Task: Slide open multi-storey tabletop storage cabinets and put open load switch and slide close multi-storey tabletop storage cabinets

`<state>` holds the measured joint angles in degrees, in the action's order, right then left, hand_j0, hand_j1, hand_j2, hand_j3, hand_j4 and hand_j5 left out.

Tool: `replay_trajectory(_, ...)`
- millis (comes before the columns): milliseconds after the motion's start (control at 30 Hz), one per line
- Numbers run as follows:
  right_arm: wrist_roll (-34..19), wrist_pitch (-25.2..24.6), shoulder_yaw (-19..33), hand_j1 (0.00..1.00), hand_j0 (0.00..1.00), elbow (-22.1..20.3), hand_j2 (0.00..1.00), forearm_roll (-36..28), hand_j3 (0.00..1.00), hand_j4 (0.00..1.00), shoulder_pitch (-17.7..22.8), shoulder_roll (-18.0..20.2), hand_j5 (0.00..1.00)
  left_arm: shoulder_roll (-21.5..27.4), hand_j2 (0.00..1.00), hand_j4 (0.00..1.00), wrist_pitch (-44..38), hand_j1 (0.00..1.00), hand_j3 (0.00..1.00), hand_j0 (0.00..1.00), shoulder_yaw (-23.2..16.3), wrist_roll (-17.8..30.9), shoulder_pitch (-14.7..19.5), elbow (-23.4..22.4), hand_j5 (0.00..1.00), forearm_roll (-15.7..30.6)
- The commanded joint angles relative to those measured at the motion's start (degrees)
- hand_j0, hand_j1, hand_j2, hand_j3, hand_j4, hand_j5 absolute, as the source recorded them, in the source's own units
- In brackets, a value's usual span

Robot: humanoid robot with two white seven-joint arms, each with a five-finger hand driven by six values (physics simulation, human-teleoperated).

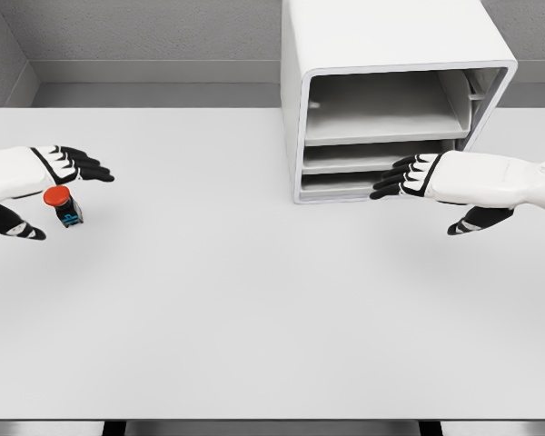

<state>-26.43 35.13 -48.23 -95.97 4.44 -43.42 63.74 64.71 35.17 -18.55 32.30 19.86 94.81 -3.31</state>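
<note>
A small load switch (64,205) with a red round cap and a dark blue-black body stands on the white table (254,309) at the far left. My left hand (59,195) hovers around it, fingers spread above and thumb below, not closed on it. The white storage cabinet (391,91) stands at the back right, its front facing me with shelf-like drawers visible inside. My right hand (409,182) reaches in from the right, its black fingertips at the front of the lower drawers (345,173), fingers extended and holding nothing.
Grey walls rise behind the table. The table's front edge (272,420) runs along the bottom of the view. Bare tabletop stretches between the two hands.
</note>
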Motion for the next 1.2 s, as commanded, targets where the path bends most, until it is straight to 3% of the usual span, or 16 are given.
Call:
replay_trajectory(0,0.07,-0.13,-0.03,1.0,1.0,-0.01,1.0,-0.31,1.0,1.0,0.0,0.07,1.0,0.16,1.0,1.0,-0.17,1.0,1.0,1.0,-0.08,-0.04,0.0,-0.24,1.0,-0.56)
replay_trajectory(33,-0.02,-0.13,0.06,1.0,1.0,0.08,1.0,-0.4,1.0,1.0,0.0,0.16,1.0,-0.19,1.0,1.0,-0.17,1.0,1.0,1.0,-0.08,-0.04,0.17,-0.59,1.0,-0.73)
replay_trajectory(100,0.15,-0.13,0.06,1.0,1.0,0.08,1.0,-0.4,1.0,1.0,-0.35,-0.11,1.0,-1.42,1.0,1.0,-0.17,1.0,1.0,1.0,0.0,-0.04,0.26,-2.52,1.0,-7.68)
replay_trajectory(167,0.42,-0.13,0.24,1.0,1.0,0.25,1.0,-0.4,1.0,1.0,-0.35,-0.37,1.0,-2.83,1.0,1.0,-0.17,1.0,1.0,1.0,0.0,0.05,1.49,-7.27,1.0,-10.66)
replay_trajectory(300,3.23,-0.13,2.08,1.0,1.0,0.17,1.0,-0.4,1.0,1.0,-0.44,0.51,1.0,-5.47,1.0,1.0,-0.17,1.0,1.0,1.0,-0.35,0.05,2.55,-8.94,1.0,-13.74)
replay_trajectory(367,3.4,-0.13,2.35,1.0,1.0,0.08,1.0,-0.4,1.0,1.0,-0.53,0.59,1.0,-6.61,1.0,1.0,-0.17,1.0,1.0,1.0,-3.51,0.14,4.31,-8.94,1.0,-14.01)
replay_trajectory(467,3.23,-0.13,2.43,1.0,1.0,-0.01,1.0,-0.4,1.0,1.0,-2.81,-0.02,1.0,-9.25,1.0,1.0,-0.17,1.0,1.0,1.0,-3.86,-0.13,5.45,-10.96,1.0,-15.23)
replay_trajectory(533,3.05,-0.13,2.43,1.0,1.0,-0.01,1.0,-0.4,1.0,1.0,-2.99,-0.11,1.0,-8.81,1.0,1.0,-0.17,1.0,1.0,1.0,-6.24,-0.13,5.45,-11.48,1.0,-15.15)
replay_trajectory(700,2.88,-0.13,1.99,1.0,1.0,-0.01,1.0,-0.49,1.0,1.0,-3.34,-0.02,1.0,-9.34,1.0,1.0,-0.17,1.0,1.0,1.0,-6.32,-0.48,7.12,-15.09,1.0,-15.41)
replay_trajectory(767,2.96,-0.13,0.07,1.0,1.0,-0.01,1.0,-0.49,1.0,1.0,-5.88,0.77,1.0,-9.69,1.0,1.0,-0.17,1.0,1.0,1.0,-6.41,-0.48,8.43,-17.11,1.0,-15.41)
replay_trajectory(833,2.97,-0.13,-5.3,1.0,1.0,0.08,1.0,-0.58,1.0,1.0,-11.16,1.12,1.0,-10.83,1.0,1.0,-0.17,1.0,1.0,1.0,-8.78,-0.48,10.55,-19.4,1.0,-15.5)
replay_trajectory(1167,2.88,-0.13,-7.06,1.0,1.0,0.08,1.0,-1.54,1.0,1.0,-10.99,0.24,1.0,-11.62,1.0,1.0,-0.17,1.0,1.0,1.0,-10.54,-0.39,11.95,-22.3,1.0,-15.5)
